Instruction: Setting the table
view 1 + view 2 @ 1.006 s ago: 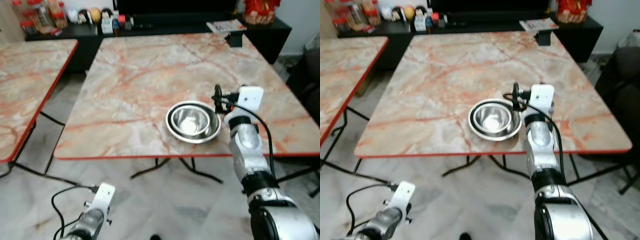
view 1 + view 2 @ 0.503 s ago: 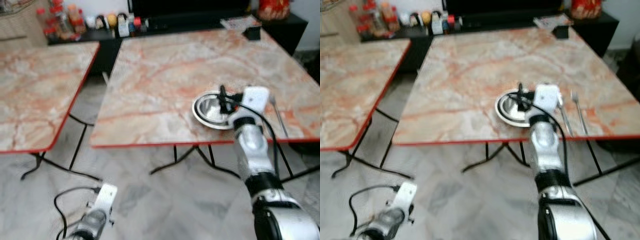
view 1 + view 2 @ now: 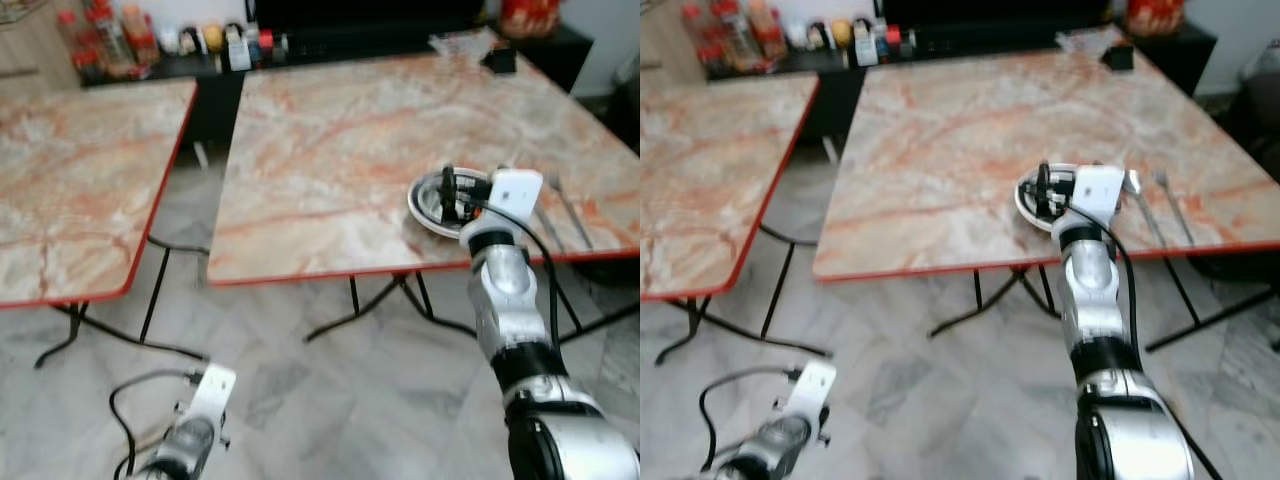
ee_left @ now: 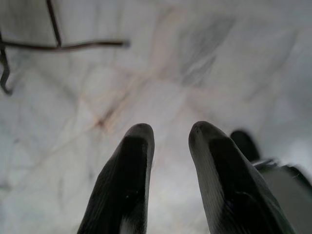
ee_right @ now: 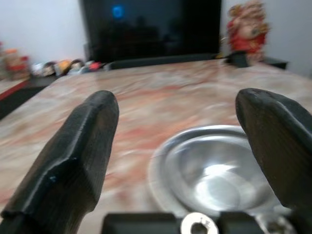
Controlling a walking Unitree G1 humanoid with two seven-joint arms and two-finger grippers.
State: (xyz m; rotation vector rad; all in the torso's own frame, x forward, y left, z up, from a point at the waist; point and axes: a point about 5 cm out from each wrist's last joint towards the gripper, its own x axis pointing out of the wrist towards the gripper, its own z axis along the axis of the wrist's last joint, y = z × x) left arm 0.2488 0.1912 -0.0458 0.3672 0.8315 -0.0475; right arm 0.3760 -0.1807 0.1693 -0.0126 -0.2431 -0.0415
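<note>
Above the near edge of the marble table [image 3: 330,150], the right gripper [image 5: 185,161] is held with its two black fingers [image 5: 73,161] spread wide, empty, pointing level out over the steel bowl [image 5: 214,170]. That bowl [image 3: 1040,195] sits on the table near the red front rim, just beyond the gripper. Beside the bowl, to the robot's right, a fork [image 3: 1172,205] and another long utensil [image 3: 1143,212] lie on the tabletop. Low at the left, the left gripper [image 4: 168,161] hangs over the pale floor [image 4: 73,97], fingers slightly apart, holding nothing. A second marble table [image 3: 80,180] stands to the left.
</note>
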